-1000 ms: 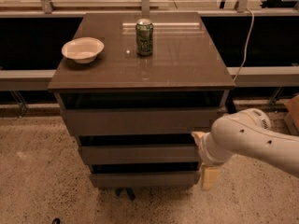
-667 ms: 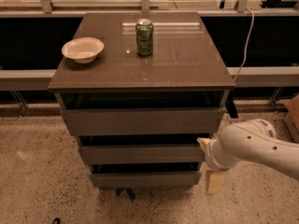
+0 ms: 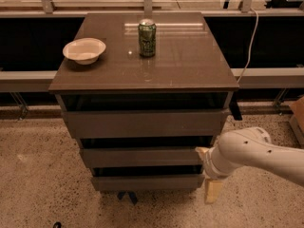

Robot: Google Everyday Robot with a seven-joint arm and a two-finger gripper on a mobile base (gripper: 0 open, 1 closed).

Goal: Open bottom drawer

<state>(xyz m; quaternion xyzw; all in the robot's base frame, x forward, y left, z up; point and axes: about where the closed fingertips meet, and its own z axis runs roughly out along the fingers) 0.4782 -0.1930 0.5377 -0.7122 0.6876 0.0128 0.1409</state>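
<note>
The bottom drawer point(image 3: 147, 182) is the lowest and narrowest front of the grey-brown cabinet point(image 3: 142, 122), with a dark gap above it. My gripper point(image 3: 208, 171) is at the drawer's right end, on a white arm reaching in from the right. Its tan fingers are spread apart: one fingertip point(image 3: 203, 152) sits by the middle drawer's point(image 3: 142, 156) right end, the other point(image 3: 213, 190) hangs just right of the bottom drawer's corner. Nothing is held between them. I cannot tell if a finger touches the drawer front.
A white bowl point(image 3: 84, 50) and a green can point(image 3: 147, 38) stand on the cabinet top point(image 3: 190, 65). The top drawer point(image 3: 142, 122) is the widest. A white cable point(image 3: 250, 42) hangs at the right. A speckled floor point(image 3: 38, 184) surrounds the cabinet, and a rail runs behind it.
The arm has shifted slightly at the cabinet's right side and the gripper has sunk a little lower beside the bottom drawer. The drawers look unmoved.
</note>
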